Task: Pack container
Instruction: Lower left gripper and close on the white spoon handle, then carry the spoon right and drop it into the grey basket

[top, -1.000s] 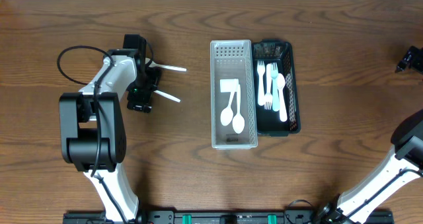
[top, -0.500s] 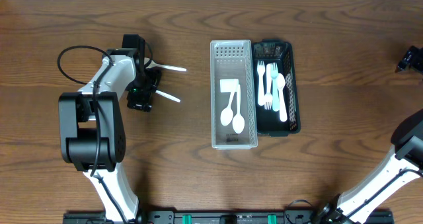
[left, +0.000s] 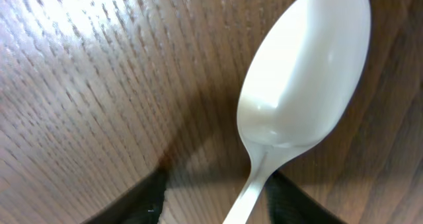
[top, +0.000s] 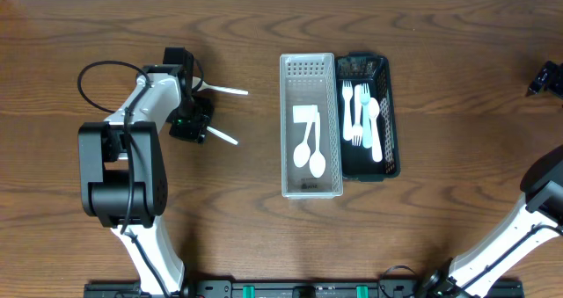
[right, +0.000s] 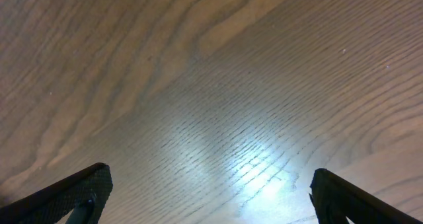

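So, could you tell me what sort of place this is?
Probably a robotics test bench: a robot arm at a wooden table, plastic cutlery in a white tray and a black tray.

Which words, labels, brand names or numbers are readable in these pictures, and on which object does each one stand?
No text can be read in any view.
On the clear tray, a faint mark at the near end is too small to read.
On the spoon and the black basket, no print shows.

Overhead top-down, left wrist close on spoon [left: 304,72]
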`<move>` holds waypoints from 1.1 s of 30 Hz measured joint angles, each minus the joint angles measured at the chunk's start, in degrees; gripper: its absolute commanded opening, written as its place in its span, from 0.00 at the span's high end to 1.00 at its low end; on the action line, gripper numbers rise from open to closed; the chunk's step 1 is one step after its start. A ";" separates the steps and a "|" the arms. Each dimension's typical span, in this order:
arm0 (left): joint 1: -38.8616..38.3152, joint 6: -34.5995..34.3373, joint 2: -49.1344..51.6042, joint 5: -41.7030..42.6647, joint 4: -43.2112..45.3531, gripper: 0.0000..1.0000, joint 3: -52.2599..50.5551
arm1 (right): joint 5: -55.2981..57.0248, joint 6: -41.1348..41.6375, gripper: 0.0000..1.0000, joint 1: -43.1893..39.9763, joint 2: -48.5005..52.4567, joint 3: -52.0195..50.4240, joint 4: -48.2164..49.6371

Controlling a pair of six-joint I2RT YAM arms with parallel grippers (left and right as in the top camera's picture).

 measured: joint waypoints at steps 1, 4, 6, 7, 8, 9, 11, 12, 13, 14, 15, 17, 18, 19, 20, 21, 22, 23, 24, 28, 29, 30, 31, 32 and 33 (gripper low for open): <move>0.00 0.20 0.02 0.24 0.00 0.64 0.00 | 0.00 0.00 0.01 0.00 0.00 0.00 0.00; 0.00 0.17 0.04 0.44 0.00 0.71 0.00 | 0.00 0.00 0.01 0.00 0.02 0.00 0.00; 0.00 0.57 0.04 0.55 0.04 0.76 0.00 | 0.00 0.00 0.01 0.00 0.00 0.00 0.00; 0.00 0.85 0.04 0.61 0.09 0.77 0.00 | 0.00 0.00 0.01 0.00 0.00 0.00 0.00; 0.00 1.42 0.04 0.63 0.15 0.77 0.00 | 0.00 0.00 0.01 0.00 0.02 0.00 0.00; 0.00 1.99 0.04 0.63 0.15 0.78 0.00 | 0.00 0.00 0.01 0.00 0.02 0.00 -0.02; 0.00 3.10 0.04 0.66 0.17 0.78 0.00 | 0.00 0.00 0.01 0.00 0.00 0.00 -0.02; 0.00 3.58 0.04 0.63 0.17 0.78 0.02 | 0.00 0.00 0.01 0.00 0.02 0.00 0.00; 0.00 4.07 0.04 0.63 0.17 0.79 0.02 | 0.00 0.00 0.01 0.00 0.02 0.00 0.00; 0.00 4.74 0.04 0.61 0.20 0.79 0.04 | 0.00 0.00 0.01 0.00 0.02 0.00 0.00; 0.00 5.53 0.07 0.59 0.17 0.79 0.11 | 0.00 0.00 0.01 0.00 0.02 0.00 -0.02; 0.00 7.15 0.15 0.48 0.17 0.81 0.33 | 0.00 0.00 0.01 0.00 0.02 0.00 0.00; -0.04 8.39 0.22 0.26 0.31 0.86 0.50 | 0.00 0.00 0.01 0.00 0.02 0.00 0.00; -0.04 9.07 0.28 0.13 0.28 0.87 0.63 | 0.00 0.00 0.01 0.00 0.00 0.00 0.00; -0.07 10.05 0.28 -0.09 0.44 0.87 0.66 | 0.00 0.00 0.01 0.00 0.00 0.00 0.00; -0.07 10.88 0.28 -0.28 0.46 0.88 0.68 | 0.00 0.00 0.01 0.00 0.00 0.00 0.00; -0.07 11.63 0.28 -0.48 0.46 0.89 0.68 | 0.00 0.00 0.01 0.00 0.00 0.00 0.00; -0.07 12.20 0.28 -0.66 0.46 0.92 0.68 | 0.00 0.00 0.01 0.00 0.02 0.00 0.00; -0.07 12.68 0.28 -0.81 0.48 0.94 0.70 | 0.00 0.00 0.01 0.00 0.00 0.00 0.00; -0.07 14.80 0.28 -1.18 0.61 0.94 0.76 | 0.00 0.00 0.01 0.00 0.02 0.00 -0.02; -0.07 15.26 0.26 -1.22 0.63 0.94 0.76 | 0.00 0.00 0.01 0.00 0.02 0.00 0.00; -0.07 15.56 0.26 -1.33 0.66 0.94 0.76 | 0.00 0.00 0.01 0.00 0.00 0.00 -0.02; -0.07 15.96 0.24 -1.38 0.68 0.94 0.76 | 0.00 0.00 0.01 0.00 0.02 0.00 0.00; -0.07 16.57 0.17 -1.49 0.74 0.94 0.76 | 0.00 0.00 0.01 0.00 0.00 0.00 -0.02; -0.07 16.96 0.11 -1.62 0.87 0.94 0.76 | 0.00 0.00 0.01 0.00 0.00 0.00 -0.02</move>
